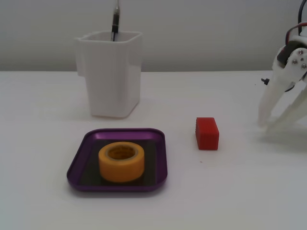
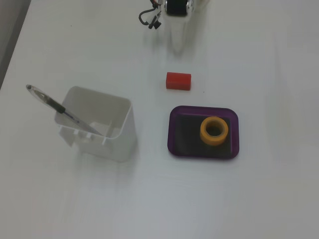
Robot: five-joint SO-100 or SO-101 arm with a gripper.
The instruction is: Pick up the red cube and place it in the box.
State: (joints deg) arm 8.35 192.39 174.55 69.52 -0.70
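The red cube point(image 1: 207, 133) lies on the white table, to the right of the box in a fixed view point(image 1: 120, 186); in another fixed view the cube point(image 2: 178, 80) lies just above the box point(image 2: 172, 135). The box is a shallow purple tray with a yellow tape roll point(image 1: 121, 161) inside it. My gripper point(image 1: 265, 126) is at the right edge, tips down on the table, apart from the cube and empty. Its white fingers meet at the tips, so it looks shut. In the other fixed view the gripper point(image 2: 178, 47) is above the cube.
A tall white square cup point(image 1: 111, 72) stands behind the box, with a pen point(image 1: 115, 19) sticking out of it. In the other fixed view the cup point(image 2: 102, 127) is left of the box.
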